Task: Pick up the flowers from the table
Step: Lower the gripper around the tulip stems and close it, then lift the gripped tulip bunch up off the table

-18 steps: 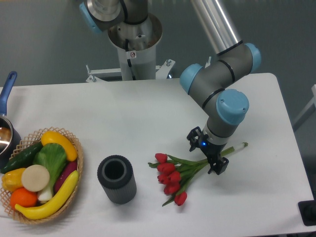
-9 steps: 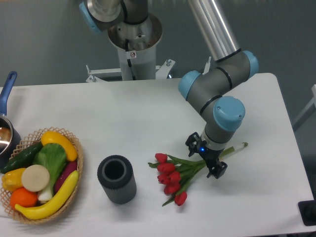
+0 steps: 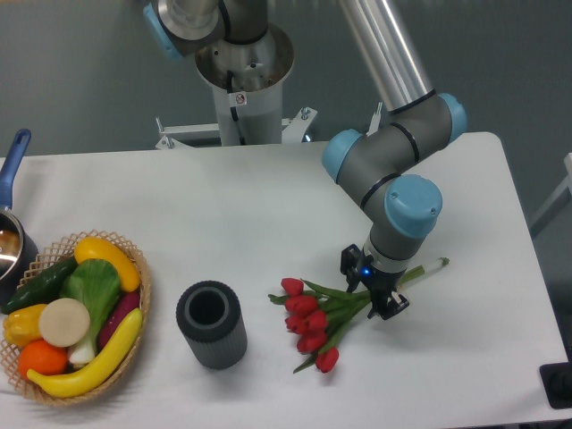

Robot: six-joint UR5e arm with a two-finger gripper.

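- my tool (image 3: 376, 290) sits low over the flowers (image 3: 317, 320), fingers astride the stems, seemingly not clamped.
- stems run from blooms lower-left to upper-right, across the tool.

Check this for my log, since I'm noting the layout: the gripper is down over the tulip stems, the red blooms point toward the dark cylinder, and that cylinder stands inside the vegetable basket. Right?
Not quite. In the camera view the dark cylinder stands on the table, apart from the vegetable basket and to its right. The rest holds: the gripper is down over the stems of the flowers, whose red blooms point toward the cylinder.
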